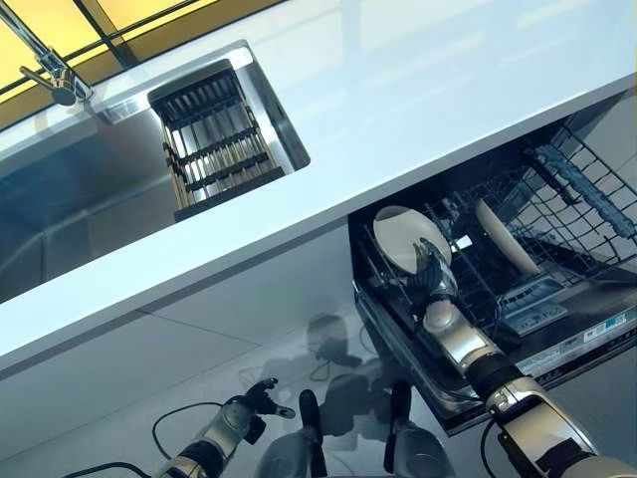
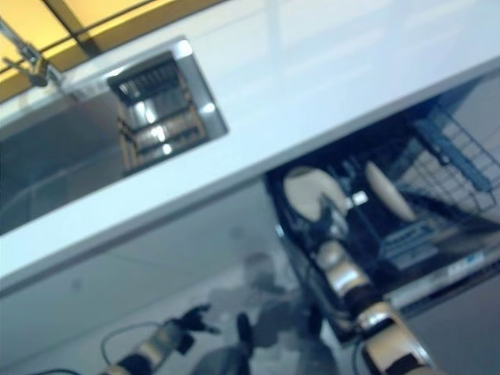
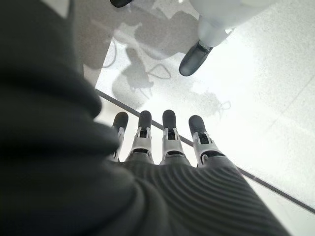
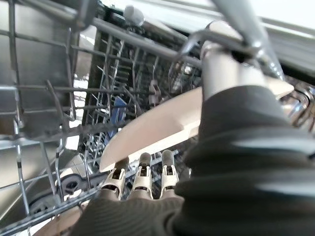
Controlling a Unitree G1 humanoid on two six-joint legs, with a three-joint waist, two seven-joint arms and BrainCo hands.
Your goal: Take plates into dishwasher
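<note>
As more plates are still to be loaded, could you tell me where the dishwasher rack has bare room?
The right hand is open beside a plate at the rack's left end, crowded against the wall. A second plate stands mid-rack. Free slots lie between the two plates, and more to the right of the second plate, up to the blue tines. The left hand hangs idle.

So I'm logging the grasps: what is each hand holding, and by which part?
The right hand holds nothing; it is open by the round cream plate, inside the dishwasher rack. The left hand holds nothing.
</note>
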